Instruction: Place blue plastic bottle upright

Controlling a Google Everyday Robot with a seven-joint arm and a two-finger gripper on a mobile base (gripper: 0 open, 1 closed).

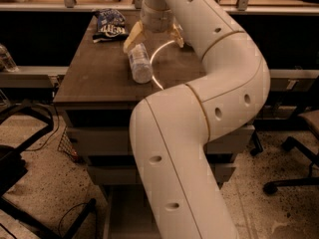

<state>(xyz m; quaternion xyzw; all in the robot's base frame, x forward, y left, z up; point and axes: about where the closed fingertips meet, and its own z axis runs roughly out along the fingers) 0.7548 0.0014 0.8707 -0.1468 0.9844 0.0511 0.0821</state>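
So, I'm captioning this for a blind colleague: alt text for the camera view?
A clear plastic bottle lies on its side on a dark table, with the gripper at its far end, fingers spread open. The thick white arm fills the foreground; a blue snack bag lies near the table's far left corner.

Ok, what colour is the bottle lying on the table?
The blue plastic bottle looks clear and colourless, camera view; the gripper hangs open above its far end.
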